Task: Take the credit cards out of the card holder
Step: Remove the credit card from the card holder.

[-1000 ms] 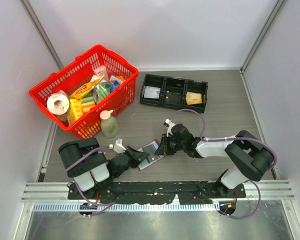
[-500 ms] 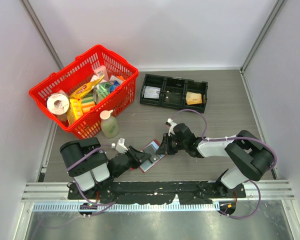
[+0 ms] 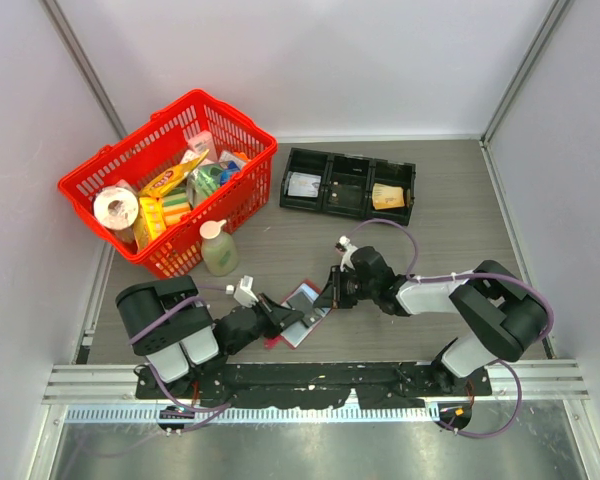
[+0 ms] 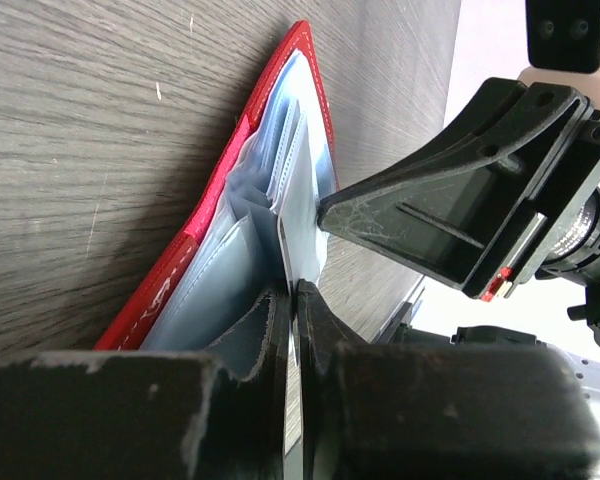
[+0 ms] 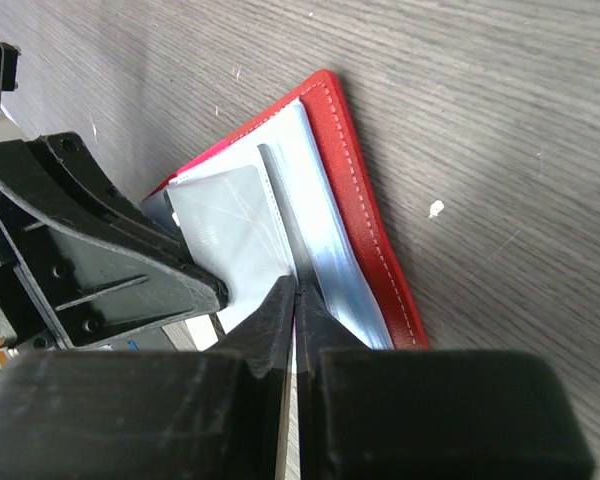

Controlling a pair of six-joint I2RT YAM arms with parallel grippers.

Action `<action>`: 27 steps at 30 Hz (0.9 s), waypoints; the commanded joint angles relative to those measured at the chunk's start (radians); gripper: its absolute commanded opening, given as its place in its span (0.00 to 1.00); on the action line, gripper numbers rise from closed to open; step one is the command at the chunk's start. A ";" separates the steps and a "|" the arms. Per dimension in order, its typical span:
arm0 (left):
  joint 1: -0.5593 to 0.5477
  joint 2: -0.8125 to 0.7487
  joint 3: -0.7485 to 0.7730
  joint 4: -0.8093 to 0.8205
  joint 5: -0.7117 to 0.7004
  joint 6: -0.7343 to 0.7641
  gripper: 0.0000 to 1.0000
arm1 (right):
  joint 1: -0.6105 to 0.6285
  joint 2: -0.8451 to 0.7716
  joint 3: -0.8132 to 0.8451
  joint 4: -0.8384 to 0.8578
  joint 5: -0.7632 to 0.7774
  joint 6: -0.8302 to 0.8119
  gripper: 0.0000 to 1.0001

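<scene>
Top external view: the left tool [image 3: 283,318] is pressing shut on a pale sleeve [image 4: 302,210] of the card holder [image 3: 305,298], which is lying open on the table [image 3: 450,200] between the two arms, near the front edge. The right tool [image 3: 329,292] is clamping shut on the card holder's opposite side.

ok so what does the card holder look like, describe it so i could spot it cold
Look at the near part of the grey table, in front of the red basket, where the two arms' tips meet. There the left claw and right claw pinch the card holder. It is the only small flat red wallet, open on pale blue-grey clear sleeves.
</scene>
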 commanded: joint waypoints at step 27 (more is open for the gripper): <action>-0.010 -0.003 -0.043 0.252 0.109 -0.008 0.01 | -0.037 -0.038 -0.035 -0.021 0.033 -0.038 0.03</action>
